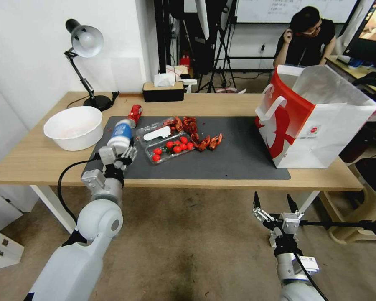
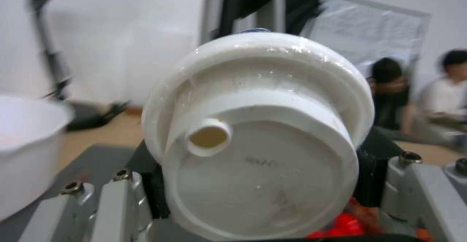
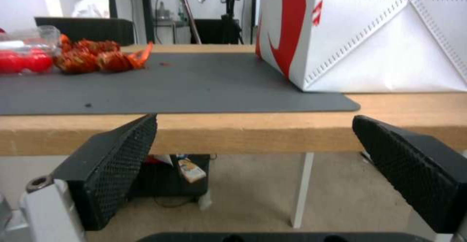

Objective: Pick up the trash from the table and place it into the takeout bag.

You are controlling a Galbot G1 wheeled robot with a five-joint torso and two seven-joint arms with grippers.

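Note:
My left gripper (image 1: 120,155) is shut on the blue-and-white paper cup (image 1: 120,136), held tilted above the left end of the dark mat (image 1: 238,154). Close up in the left wrist view, the cup's white lid (image 2: 258,139) with its small spout faces the camera between my fingers (image 2: 116,202). A red soda can (image 1: 134,113) lies on the mat behind the cup. The red-and-white takeout bag (image 1: 313,121) stands open at the table's right end. My right gripper (image 1: 275,202) hangs open just in front of the table's front edge (image 3: 253,136), nothing between its pads (image 3: 122,161).
A large white bowl (image 1: 74,126) sits at the left of the table (image 1: 37,159). A clear tray of tomatoes (image 1: 169,147) and red crayfish shells (image 1: 204,141) lie mid-mat. A desk lamp (image 1: 85,46) and a black tissue box (image 1: 163,91) stand at the back.

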